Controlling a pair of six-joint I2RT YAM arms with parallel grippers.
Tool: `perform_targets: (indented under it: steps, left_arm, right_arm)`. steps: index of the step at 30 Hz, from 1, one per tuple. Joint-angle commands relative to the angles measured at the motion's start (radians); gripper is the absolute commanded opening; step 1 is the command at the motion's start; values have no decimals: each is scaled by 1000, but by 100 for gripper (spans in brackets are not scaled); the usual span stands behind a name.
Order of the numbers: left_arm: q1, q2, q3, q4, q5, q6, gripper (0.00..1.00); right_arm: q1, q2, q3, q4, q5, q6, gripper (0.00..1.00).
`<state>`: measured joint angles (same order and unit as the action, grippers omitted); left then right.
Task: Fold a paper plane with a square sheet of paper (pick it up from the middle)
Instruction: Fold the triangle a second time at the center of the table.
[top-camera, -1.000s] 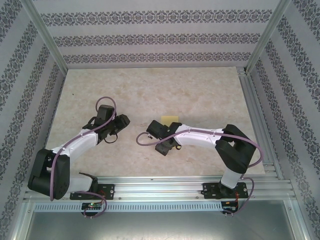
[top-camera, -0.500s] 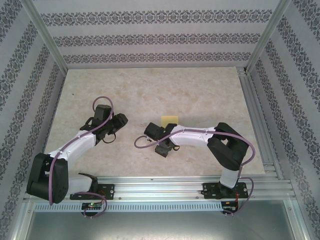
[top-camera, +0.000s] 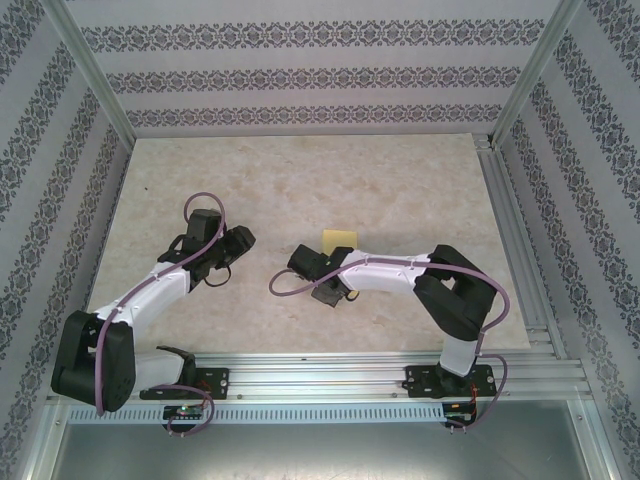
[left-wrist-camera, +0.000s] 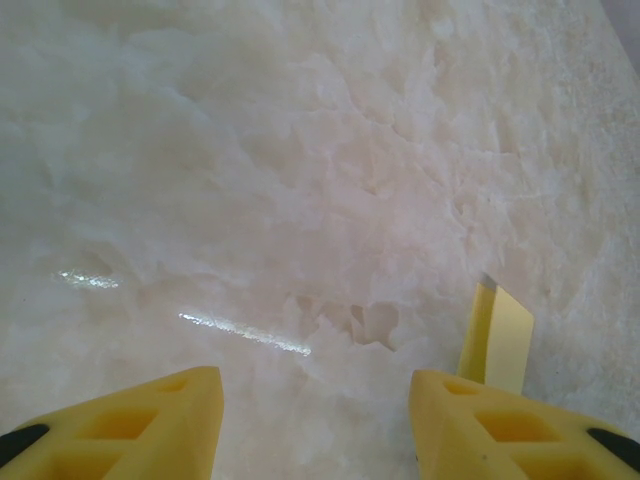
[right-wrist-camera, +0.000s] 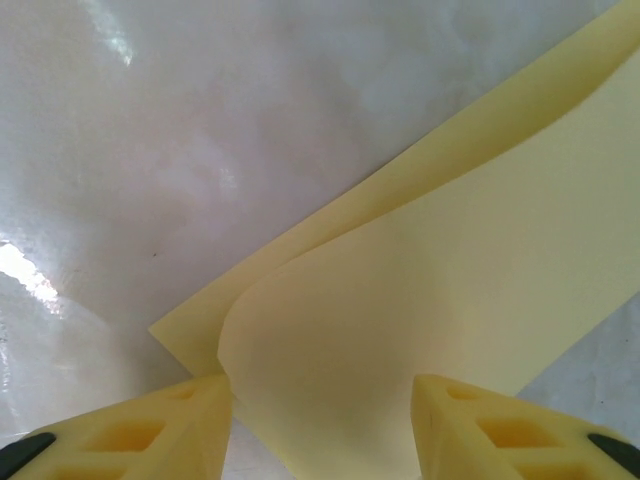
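Right tool (right-wrist-camera: 320, 390) jaws part-spread astride curled, folded pale-yellow paper sheet (right-wrist-camera: 430, 260), grip unclear; left tool (left-wrist-camera: 315, 380) part-spread, empty.

The light was bright and even, coming from above. The table (top-camera: 300, 180) looked pale and washed out — thin white streaks of glare shone on it in both wrist views. The wrist views were hazy, and the yellow fingers (left-wrist-camera: 130, 425) at the bottom were soft and blurry. The curled paper (right-wrist-camera: 450, 290) left a darker band underneath.
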<state>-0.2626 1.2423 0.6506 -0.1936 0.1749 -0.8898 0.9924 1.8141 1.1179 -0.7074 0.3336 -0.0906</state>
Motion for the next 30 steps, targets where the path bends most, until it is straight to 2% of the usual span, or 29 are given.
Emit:
perform_targets:
  steps: [1,5,8,11,16,24,30]
  left_arm:
    - [11,-19,-15,-14,8,7,54]
    - [10,-19,-16,-10,12,6,54]
    - [10,-19,-19,-9,14,6,54]
    - [10,-16,-21,-5,12,5,54]
    - [10,-12,-27,4,22,-1,54]
    - [10,-3,-24,9,35,-3,55]
    - [10,18,-16,28,66,-1,55]
  right_arm:
    - [-14,-48,22,-1,52,30,49]
    - [-23,-69,20,-13,46,52,50]
    - [-23,-89,5,-5,-34,57,55]
    - [-26,-95,2,10,-102,77,51]
    - [-35,-55,19,1,-47,77,41]
    - [-37,-62,22,12,-105,113,34]
    - [-44,-56,21,19,-124,158,18]
